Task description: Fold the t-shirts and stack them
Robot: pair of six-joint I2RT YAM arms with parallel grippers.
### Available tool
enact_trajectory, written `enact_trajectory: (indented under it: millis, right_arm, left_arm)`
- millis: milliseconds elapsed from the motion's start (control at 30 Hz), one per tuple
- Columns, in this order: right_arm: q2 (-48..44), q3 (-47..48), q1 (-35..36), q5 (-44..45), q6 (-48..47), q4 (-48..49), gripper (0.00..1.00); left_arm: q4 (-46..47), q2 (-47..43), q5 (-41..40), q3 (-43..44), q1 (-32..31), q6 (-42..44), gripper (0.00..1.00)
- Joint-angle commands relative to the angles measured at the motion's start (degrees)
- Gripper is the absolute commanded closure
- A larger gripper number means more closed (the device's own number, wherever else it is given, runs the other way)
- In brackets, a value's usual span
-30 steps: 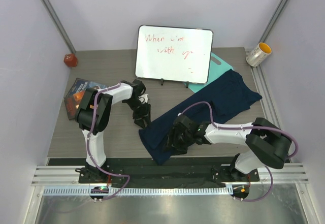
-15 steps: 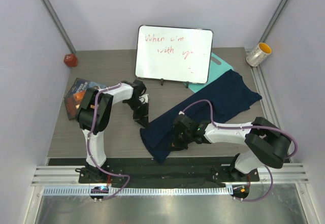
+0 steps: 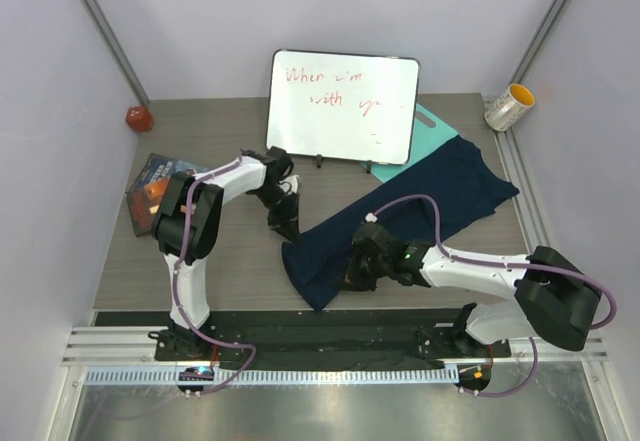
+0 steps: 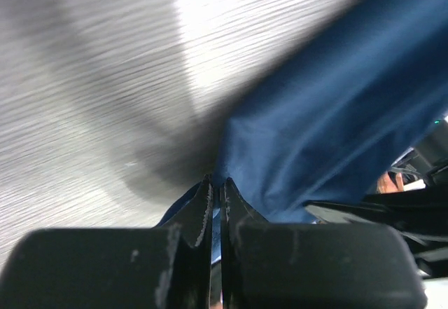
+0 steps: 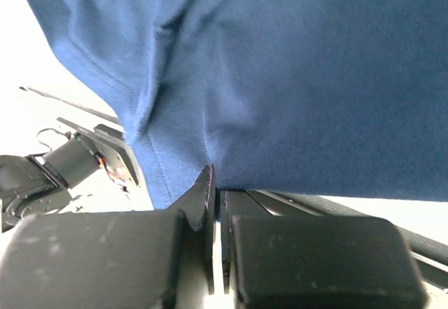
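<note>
On the grey wood-grain counter (image 3: 215,261), a soft dark navy-blue fabric t-shirt (image 3: 430,206) lies stretched on a slant. It runs from a near end at about 6 o'clock of the counter's middle out toward 2 o'clock, where its far part overlaps a flat teal board (image 3: 432,119).

My left fingers (image 3: 287,229) are closed on the shirt's near-left corner, and the left wrist view shows a thin fold of blue cloth pinched between my two black tips. My right fingers (image 3: 352,279) are clamped on the near hem just to the 4 o'clock side of the left ones, with fabric puckering up from the pinch.

At 12 o'clock stands a white rectangular whiteboard with red handwriting (image 3: 343,108). A yellow-rimmed white cup (image 3: 510,107) sits at 2 o'clock, a small red round object (image 3: 138,118) at 10 o'clock, and a dark-covered book (image 3: 152,189) at 9 o'clock.
</note>
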Motion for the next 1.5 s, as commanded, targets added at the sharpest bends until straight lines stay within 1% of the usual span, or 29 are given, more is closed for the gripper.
enact_trajectory:
  millis: [0, 233, 467, 600, 667, 800, 833, 1033, 1167, 1267, 1367, 1467]
  right_arm:
    - [-2.64, -1.1, -0.34, 2.38, 2.53, 0.0, 0.99]
    - [-5.8, -3.21, -1.13, 3.61, 4.73, -0.71, 0.99]
    - [-12.65, -6.81, -1.92, 6.24, 8.07, -1.67, 0.99]
    - [-18.62, -9.62, -2.71, 7.47, 10.62, -1.85, 0.99]
    - [-20.39, -10.77, -3.15, 8.18, 11.76, -2.02, 0.99]
    - [-23.91, -11.65, -3.94, 8.97, 13.08, -3.34, 0.99]
    - [-25.04, -11.65, -4.38, 11.06, 13.26, -3.87, 0.99]
    - [-28.39, -11.21, -5.52, 14.06, 13.96, -6.77, 0.99]
    - [-31.11, -11.39, -5.79, 16.0, 14.84, -8.35, 0.99]
    - [-33.13, -11.04, -5.96, 18.11, 15.72, -10.55, 0.99]
    - [-34.89, -10.86, -6.49, 20.22, 16.33, -11.69, 0.99]
    - [-36.91, -11.03, -6.84, 21.88, 16.86, -11.87, 0.99]
  left_arm:
    - [-1.88, 0.9, 1.87, 6.12, -1.59, -0.3, 1.0]
    - [-5.05, 2.66, 1.51, 13.33, -3.0, -0.74, 1.0]
    - [-7.78, 2.75, 1.69, 19.83, -3.88, -1.44, 1.0]
    - [-10.23, 5.29, 1.51, 27.02, -4.23, -1.97, 1.0]
    - [-12.07, 7.48, 1.16, 29.93, -4.23, -2.14, 1.0]
    - [-15.07, 11.09, 0.81, 38.71, -4.49, -3.02, 1.0]
    - [-15.25, 11.71, 0.89, 39.78, -4.58, -3.28, 1.0]
    - [-12.62, 13.03, 1.25, 40.67, -6.16, -6.01, 1.0]
    - [-7.88, 13.91, 0.72, 41.81, -9.31, -8.82, 1.0]
    - [-6.03, 15.84, 0.63, 45.13, -11.16, -10.75, 1.0]
    - [-6.9, 19.17, 0.63, 49.79, -12.4, -11.46, 1.0]
    - [-5.06, 19.71, 0.37, 50.51, -13.28, -12.95, 1.0]
